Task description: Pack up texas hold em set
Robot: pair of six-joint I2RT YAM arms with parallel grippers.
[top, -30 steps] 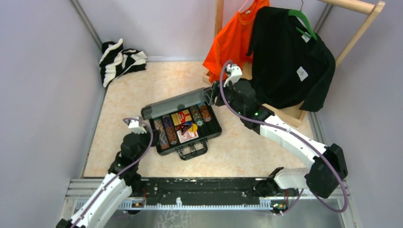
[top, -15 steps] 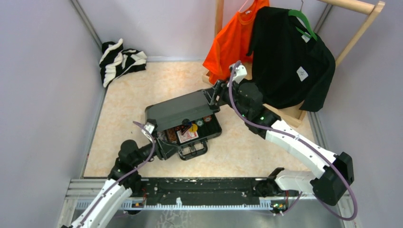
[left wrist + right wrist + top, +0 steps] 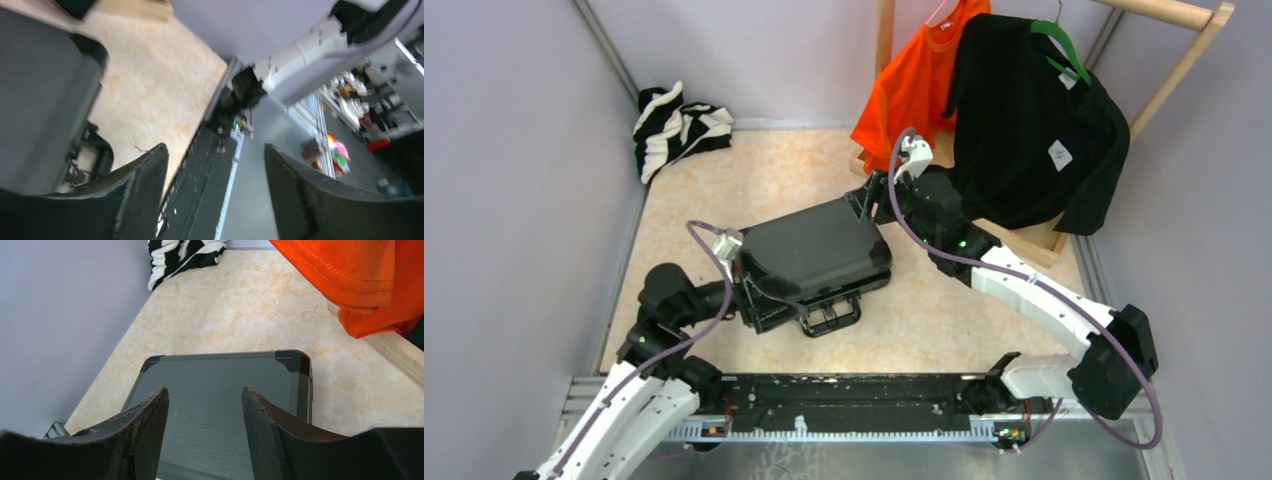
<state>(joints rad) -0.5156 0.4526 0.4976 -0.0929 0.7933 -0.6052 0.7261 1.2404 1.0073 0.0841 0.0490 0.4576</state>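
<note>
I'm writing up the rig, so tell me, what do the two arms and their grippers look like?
The left arm and right arm have white links, bulky black joints and a looping lilac cable each. Fingers are black, curved and tapering.

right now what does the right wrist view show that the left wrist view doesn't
Only the right wrist view: the striped cloth in the far corner, the orange shirt, and the far corners of the black case. Only the left wrist view: the handle of the case, the black rail along the near edge, and the right arm's white link. Both: the case with its lid down, the marbled table, and an open, empty gripper: right gripper, left gripper.
</note>
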